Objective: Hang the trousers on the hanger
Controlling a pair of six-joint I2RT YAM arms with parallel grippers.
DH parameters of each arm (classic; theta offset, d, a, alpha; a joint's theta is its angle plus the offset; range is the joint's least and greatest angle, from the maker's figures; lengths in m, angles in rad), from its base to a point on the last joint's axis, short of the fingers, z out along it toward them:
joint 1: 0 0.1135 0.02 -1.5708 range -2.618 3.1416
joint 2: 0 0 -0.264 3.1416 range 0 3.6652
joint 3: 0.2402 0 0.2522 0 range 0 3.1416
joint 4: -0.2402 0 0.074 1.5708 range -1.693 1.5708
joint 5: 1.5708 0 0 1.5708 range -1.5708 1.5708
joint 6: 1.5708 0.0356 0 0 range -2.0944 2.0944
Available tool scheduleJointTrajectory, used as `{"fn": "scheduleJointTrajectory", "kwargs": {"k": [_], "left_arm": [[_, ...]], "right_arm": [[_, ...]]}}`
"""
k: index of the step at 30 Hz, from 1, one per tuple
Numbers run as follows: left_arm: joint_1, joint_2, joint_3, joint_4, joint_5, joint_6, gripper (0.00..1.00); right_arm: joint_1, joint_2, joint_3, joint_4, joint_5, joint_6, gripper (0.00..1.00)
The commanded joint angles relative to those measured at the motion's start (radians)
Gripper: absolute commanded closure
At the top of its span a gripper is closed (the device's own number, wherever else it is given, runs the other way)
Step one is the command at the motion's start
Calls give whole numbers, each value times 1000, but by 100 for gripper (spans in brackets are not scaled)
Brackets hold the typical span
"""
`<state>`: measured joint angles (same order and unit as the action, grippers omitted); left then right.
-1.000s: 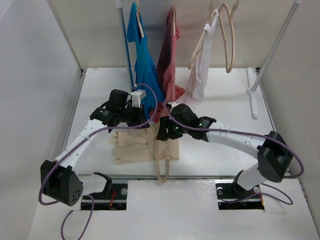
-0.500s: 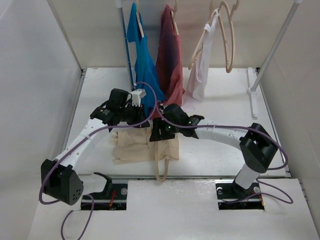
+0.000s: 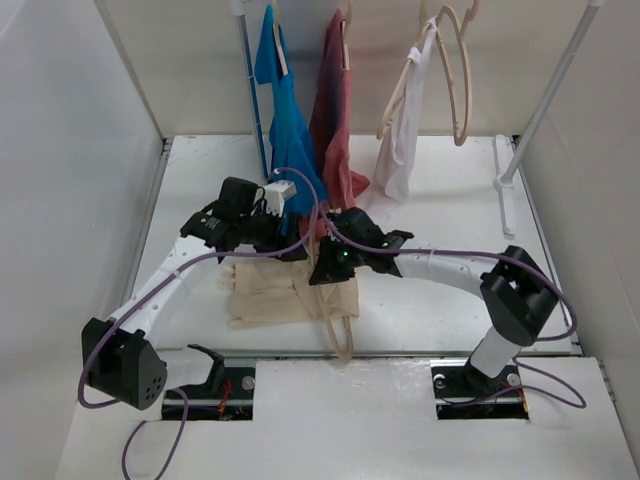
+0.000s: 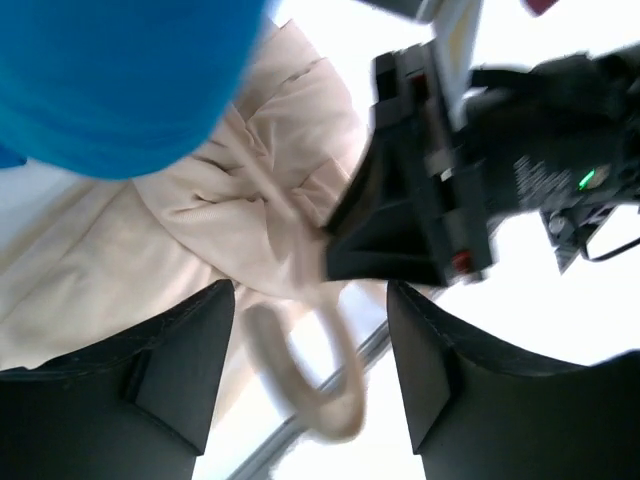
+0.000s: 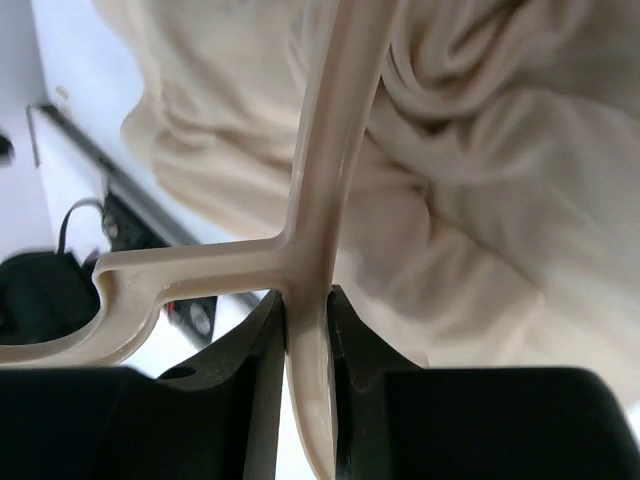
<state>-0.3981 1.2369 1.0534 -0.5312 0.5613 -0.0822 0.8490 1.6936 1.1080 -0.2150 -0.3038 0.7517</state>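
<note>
R gripper point(image 5: 307, 320): jaws nearly closed, pinching the hanger point(image 5: 322, 170) stem just below its side branch.
L gripper point(image 4: 310, 330): jaws wide apart, nothing held, hovering above the hanger's curved end.
Hanger lies across the trousers point(image 3: 262, 295), which are crumpled on the table point(image 3: 450, 200) between both arms. Its curved end reaches the near edge.
Risks, as I judge them: the thin stem could twist in R's pinch, and a pull may bunch the cloth rather than thread it. The blue shirt point(image 3: 285, 130) hangs just beside L's wrist and could snag.
Room: I've got open table to the right. The rack pole point(image 3: 250, 90) and hung garments crowd the back.
</note>
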Motion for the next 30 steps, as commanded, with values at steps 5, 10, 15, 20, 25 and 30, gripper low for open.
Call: {"fn": "scheduleJointTrajectory", "kwargs": {"k": [5, 10, 15, 20, 25, 30], "left_arm": [[-5, -212, 114, -89, -21, 379, 46], [-5, -447, -92, 11, -43, 656, 55], [-15, -507, -286, 97, 119, 912, 34], [-65, -380, -332, 100, 166, 1252, 17], [-182, -200, -287, 146, 71, 1406, 12], [-300, 34, -162, 66, 13, 1493, 12]], "right_arm": [[-172, -153, -143, 157, -292, -24, 100], [-243, -212, -221, 184, -380, -45, 100], [-292, -230, -287, 246, -477, -55, 100], [-332, -230, -312, 256, -511, -64, 100], [-341, -221, -321, 266, -511, -74, 100], [-361, -221, -321, 275, -520, -74, 100]]}}
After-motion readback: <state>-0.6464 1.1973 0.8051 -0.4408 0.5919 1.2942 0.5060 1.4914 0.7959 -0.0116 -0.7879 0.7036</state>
